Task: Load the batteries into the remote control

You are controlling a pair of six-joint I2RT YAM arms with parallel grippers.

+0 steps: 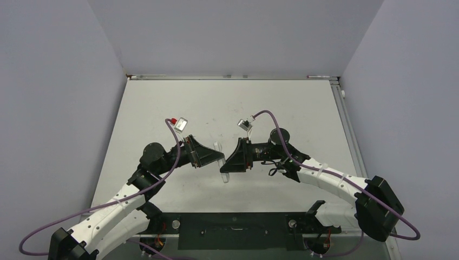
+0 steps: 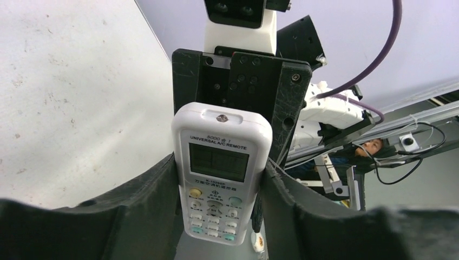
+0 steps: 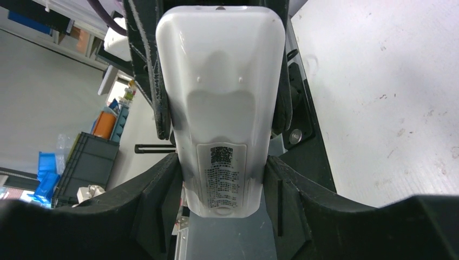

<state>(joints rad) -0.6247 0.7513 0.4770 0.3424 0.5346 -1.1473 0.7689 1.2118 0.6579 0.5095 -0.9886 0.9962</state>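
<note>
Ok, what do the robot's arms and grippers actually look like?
The left arm and right arm have white shells with black joints, and a purple cable trails from each. The left gripper and right gripper are black wedges with rough matte fingers; a small white camera block sits on each wrist.

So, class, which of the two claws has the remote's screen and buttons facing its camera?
The left claw: its wrist view shows the screen and buttons of the remote control; the right claw sees only its labelled back.
</note>
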